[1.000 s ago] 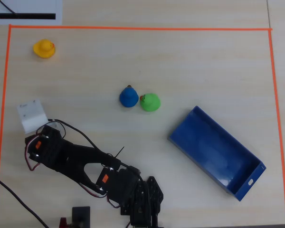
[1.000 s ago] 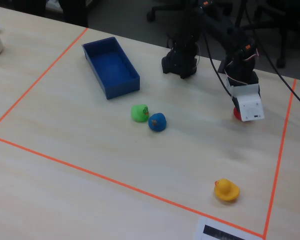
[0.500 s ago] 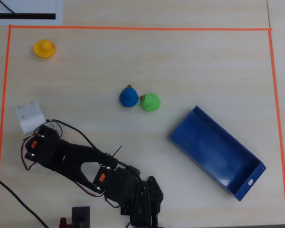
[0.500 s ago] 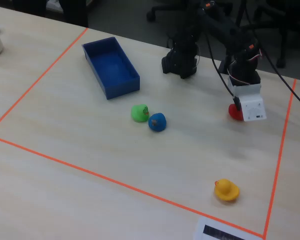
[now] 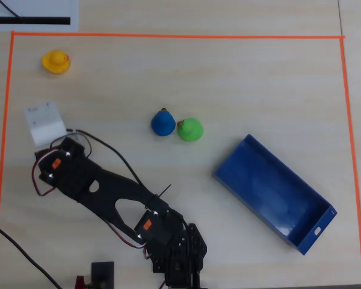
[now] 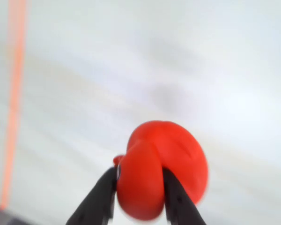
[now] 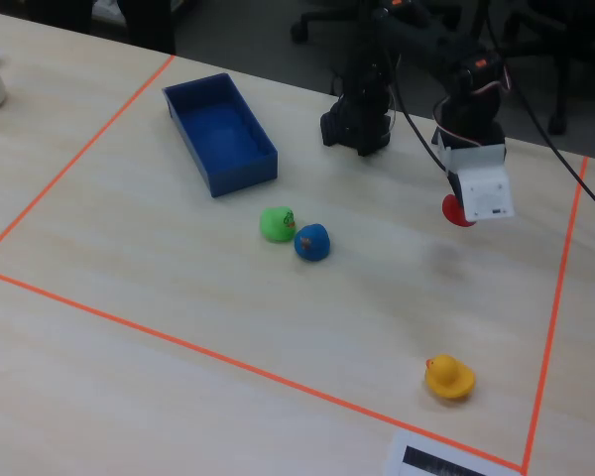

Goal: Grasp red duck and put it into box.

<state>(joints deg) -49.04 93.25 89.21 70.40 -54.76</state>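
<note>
My claw [image 6: 139, 197] is clamped on the red duck [image 6: 161, 168]: in the wrist view both black fingers pinch its body from either side, and blurred table shows behind it, so I judge it lifted clear for carrying. The overhead view hides this entirely; there my white wrist block [image 5: 45, 122] covers the duck, at about nine o'clock in the taped area. The fixed view fills that gap, showing a sliver of red [image 7: 456, 212] under the white block, hanging above the table [image 7: 129, 297] with a faint shadow below.

Farther out, the blue duck [image 5: 162, 123] and green duck [image 5: 190, 129] sit touching near the centre, between me and the box [image 5: 275, 191]. The box lies empty at about four o'clock overhead, well apart from my claw, so I judge the carry has most of its way to go. The yellow duck [image 5: 56, 61] rests alone near the eleven o'clock corner, by the orange tape [image 5: 168, 36].
</note>
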